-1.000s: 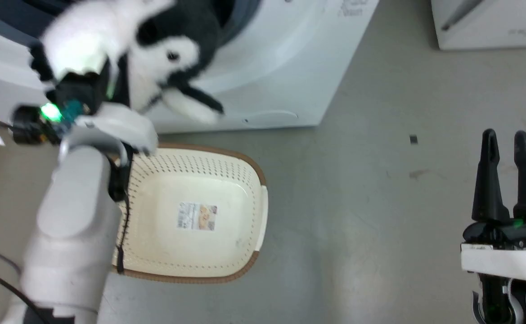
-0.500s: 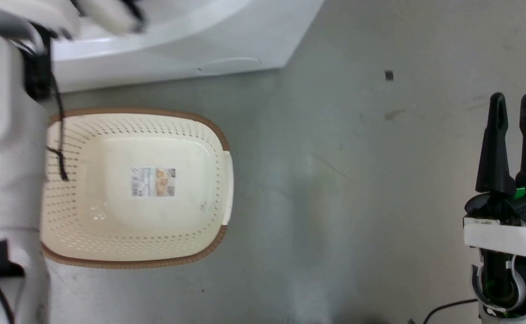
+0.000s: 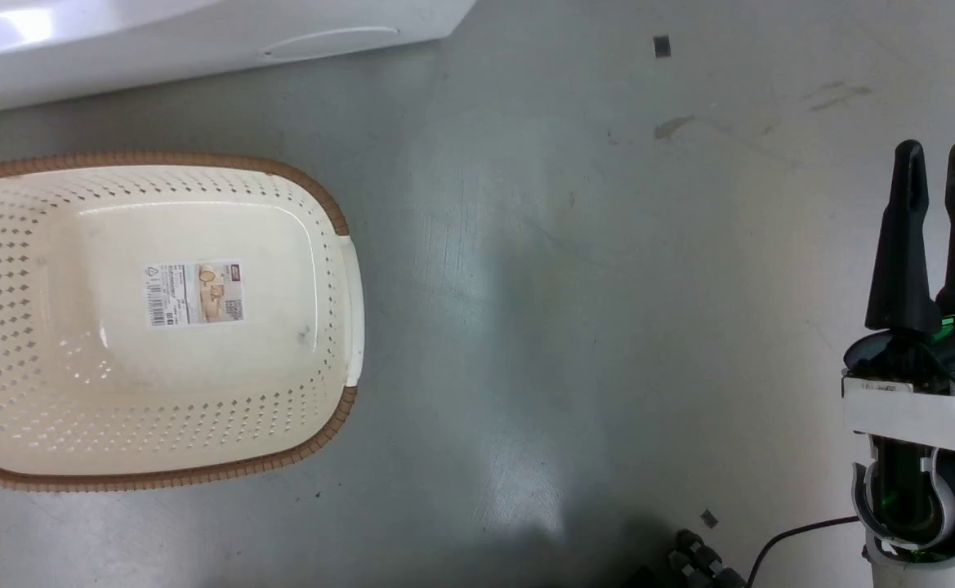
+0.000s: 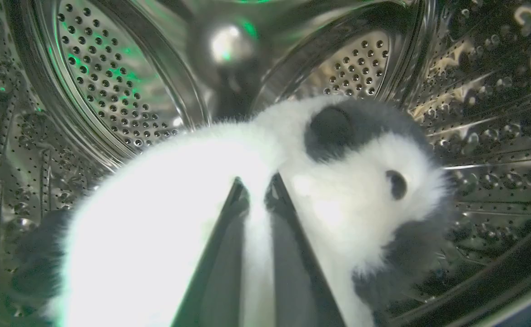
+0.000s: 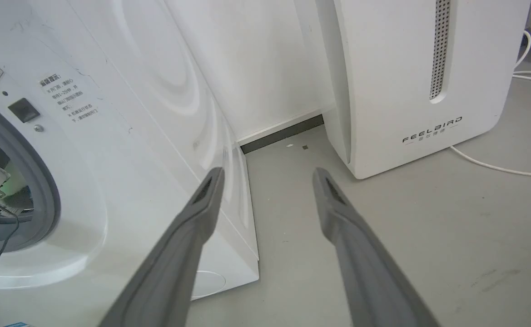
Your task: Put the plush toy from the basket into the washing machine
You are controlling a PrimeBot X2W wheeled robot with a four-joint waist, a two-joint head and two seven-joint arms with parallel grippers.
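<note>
The left gripper [image 4: 257, 193] is inside the washer's drum [image 4: 111, 91]. In the left wrist view its two dark fingers rise from 6 o'clock to the centre, nearly parallel and close together. They pinch a narrow strip of white fur on the toy [image 4: 360, 200]. The toy lies across the lower half of that view, with perforated steel wall above it and to its left and right. Its white head is at 3 o'clock, with one dark eye, and a black ear is at about 1 o'clock. Its bright white body spreads toward 8 o'clock and ends in black fur. I cannot tell whether the toy rests on the drum wall or hangs from the fingers.

In the head view the right gripper [image 3: 934, 155] stands at 3 to 4 o'clock. Its fingers point up the view above a white wrist with a green light, over bare grey floor [image 3: 567, 286]. In the right wrist view the right gripper [image 5: 269, 175] has its fingers spread with a clear gap, and nothing is between them. They aim at the gap between the washer [image 5: 124, 136] at 9 o'clock and a white FEELBIRD unit [image 5: 406, 68] at 1 o'clock. The washer's grey door seal [image 5: 49, 190] curves along the 9 o'clock edge.

The basket [image 3: 314, 192] sits on the floor at 9 o'clock in the head view, just below the washer's base [image 3: 199, 45]. Its only content is the label [image 3: 195, 294] on its floor.
</note>
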